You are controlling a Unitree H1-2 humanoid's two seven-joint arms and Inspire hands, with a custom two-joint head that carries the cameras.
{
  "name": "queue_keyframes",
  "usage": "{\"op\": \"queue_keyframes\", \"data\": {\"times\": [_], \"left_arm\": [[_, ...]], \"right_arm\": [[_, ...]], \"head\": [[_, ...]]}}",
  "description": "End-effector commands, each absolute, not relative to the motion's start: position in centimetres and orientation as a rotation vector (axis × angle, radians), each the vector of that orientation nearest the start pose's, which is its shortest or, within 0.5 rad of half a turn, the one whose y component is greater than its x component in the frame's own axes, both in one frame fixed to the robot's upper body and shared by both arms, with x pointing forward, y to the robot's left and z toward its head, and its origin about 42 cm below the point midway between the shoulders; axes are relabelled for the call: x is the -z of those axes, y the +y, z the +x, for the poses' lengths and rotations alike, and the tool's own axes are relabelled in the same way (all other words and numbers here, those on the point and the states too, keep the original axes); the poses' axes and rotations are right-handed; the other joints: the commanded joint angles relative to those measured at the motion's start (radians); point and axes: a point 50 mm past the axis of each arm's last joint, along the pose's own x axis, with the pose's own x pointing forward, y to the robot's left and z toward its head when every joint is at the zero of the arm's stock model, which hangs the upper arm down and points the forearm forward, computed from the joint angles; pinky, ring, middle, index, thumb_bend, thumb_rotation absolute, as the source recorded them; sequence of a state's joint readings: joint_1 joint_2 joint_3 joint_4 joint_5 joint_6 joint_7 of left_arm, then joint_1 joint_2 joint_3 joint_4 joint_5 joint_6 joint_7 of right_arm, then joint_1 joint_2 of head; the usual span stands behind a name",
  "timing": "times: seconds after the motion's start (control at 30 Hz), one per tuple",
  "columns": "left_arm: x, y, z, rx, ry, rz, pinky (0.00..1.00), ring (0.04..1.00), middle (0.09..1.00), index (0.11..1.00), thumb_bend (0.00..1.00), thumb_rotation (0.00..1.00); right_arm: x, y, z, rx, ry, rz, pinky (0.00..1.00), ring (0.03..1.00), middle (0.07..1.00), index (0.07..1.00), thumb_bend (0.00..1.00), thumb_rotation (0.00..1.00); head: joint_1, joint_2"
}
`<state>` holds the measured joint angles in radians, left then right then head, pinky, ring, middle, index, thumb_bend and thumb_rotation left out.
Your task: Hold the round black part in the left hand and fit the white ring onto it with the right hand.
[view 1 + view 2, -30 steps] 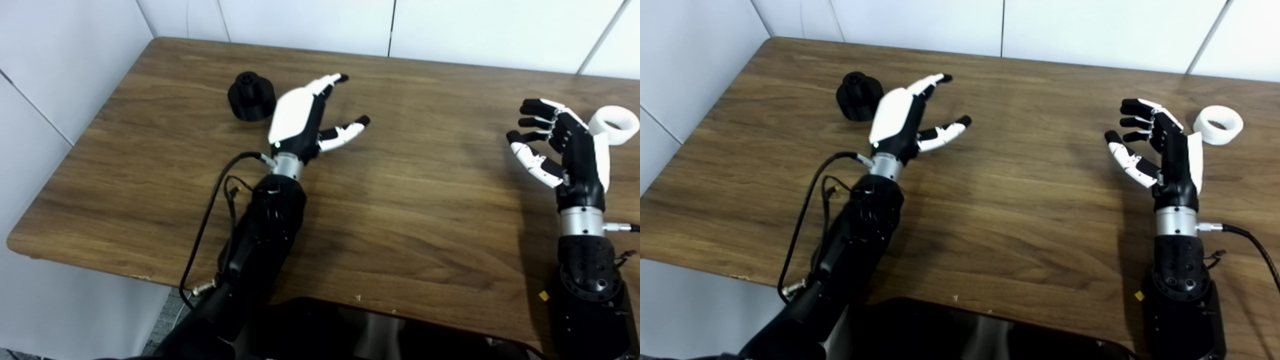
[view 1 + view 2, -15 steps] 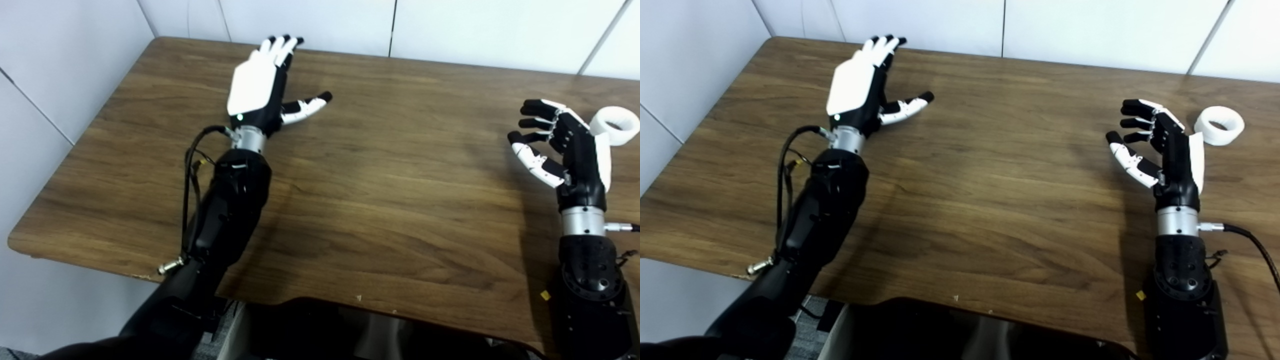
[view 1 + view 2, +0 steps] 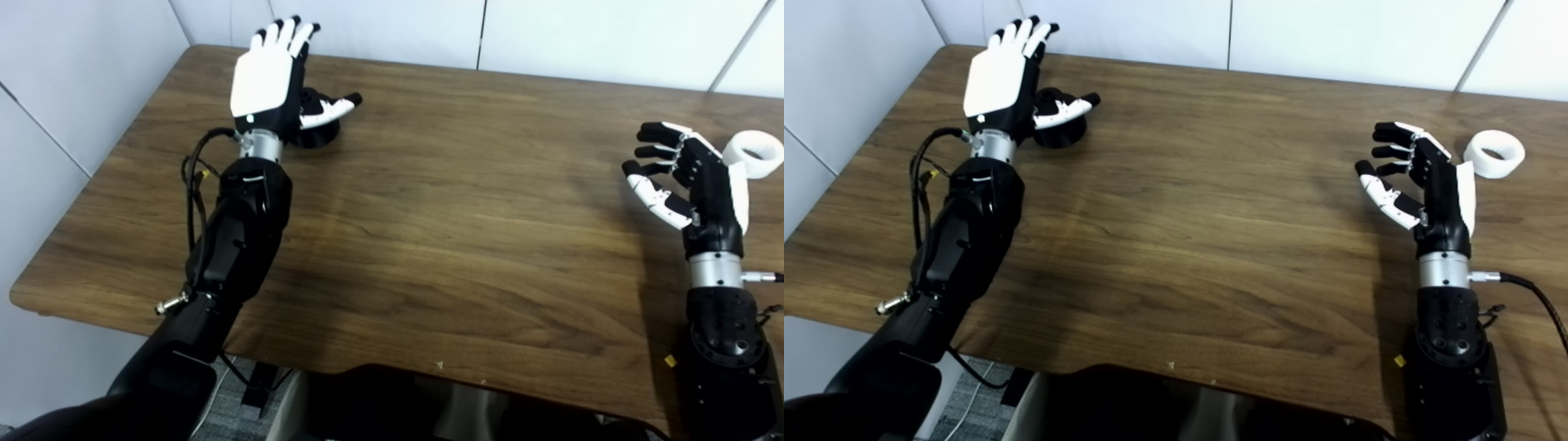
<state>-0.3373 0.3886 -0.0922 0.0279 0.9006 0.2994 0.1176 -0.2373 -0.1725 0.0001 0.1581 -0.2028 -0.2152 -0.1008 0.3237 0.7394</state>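
The round black part [image 3: 1062,125] stands on the table at the far left, partly hidden behind my left hand [image 3: 1007,79]. That hand is open and raised above the table's far left, its fingers stretched toward the wall and its thumb [image 3: 331,110] lying across the black part's top. The white ring [image 3: 1493,153] lies flat at the far right of the table. My right hand [image 3: 1421,177] hovers open just left of the ring, fingers loosely curled, holding nothing.
The wooden table [image 3: 1213,233] stands in a corner of white panelled walls [image 3: 1304,30]. A black cable [image 3: 1534,300] runs off from the right wrist, and cables loop beside the left forearm [image 3: 915,190]. A dark object [image 3: 1182,410] sits below the table's front edge.
My left hand has swung left and toward the back wall, from beside the black part to over it, its thumb now crossing the part. The right hand and ring have not moved.
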Motion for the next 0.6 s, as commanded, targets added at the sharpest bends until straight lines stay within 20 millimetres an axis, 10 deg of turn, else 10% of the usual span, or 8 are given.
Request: {"op": "queue_keyframes", "data": {"times": [0.0,0.57], "left_arm": [[-24.3,32.2,39.3,-0.402,-0.220,1.300,0.94,1.000,0.994,0.898,0.80,0.58],[-24.3,35.6,40.0,-0.339,-0.082,1.354,1.00,1.000,1.000,0.913,1.00,0.55]], "right_arm": [[-14.2,-25.9,35.6,0.042,-0.328,-0.380,0.53,0.650,0.706,0.701,0.48,0.21],[-14.4,-26.2,35.7,0.045,-0.333,-0.382,0.53,0.659,0.708,0.700,0.47,0.19]], "head": [[0.000,0.002],[-0.004,0.004]]}}
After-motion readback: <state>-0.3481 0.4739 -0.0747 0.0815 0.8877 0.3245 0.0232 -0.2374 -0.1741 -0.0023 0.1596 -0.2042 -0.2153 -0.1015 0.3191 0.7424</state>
